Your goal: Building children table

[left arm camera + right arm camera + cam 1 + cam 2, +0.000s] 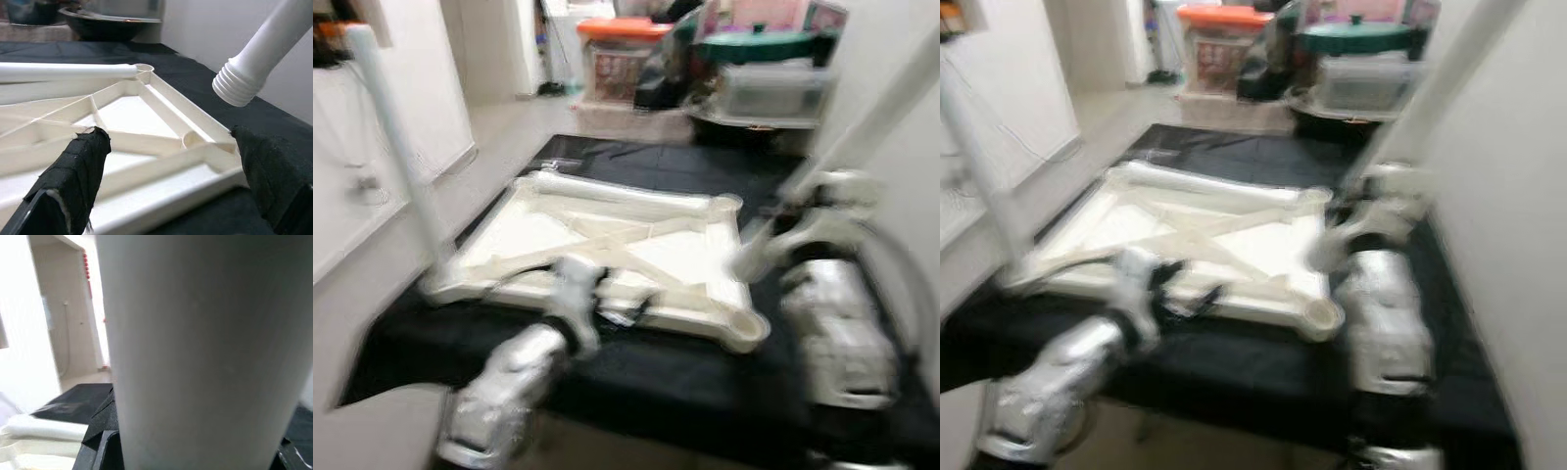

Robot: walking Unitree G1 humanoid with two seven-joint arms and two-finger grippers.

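Fabric-wrapped left fingers [78, 171] wide above ribbed white tabletop [146, 122]; right fingers [100, 431] around smooth thread-ended leg [264, 58].

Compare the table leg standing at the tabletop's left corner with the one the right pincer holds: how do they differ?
The standing leg is upright and set at the upturned tabletop's corner; the held leg is tilted, in the air. The standing leg has no pincer on it; the held leg is gripped by the right pincer, its threaded end bare. The left pincer is open near the tabletop. Both legs are white round tubes.
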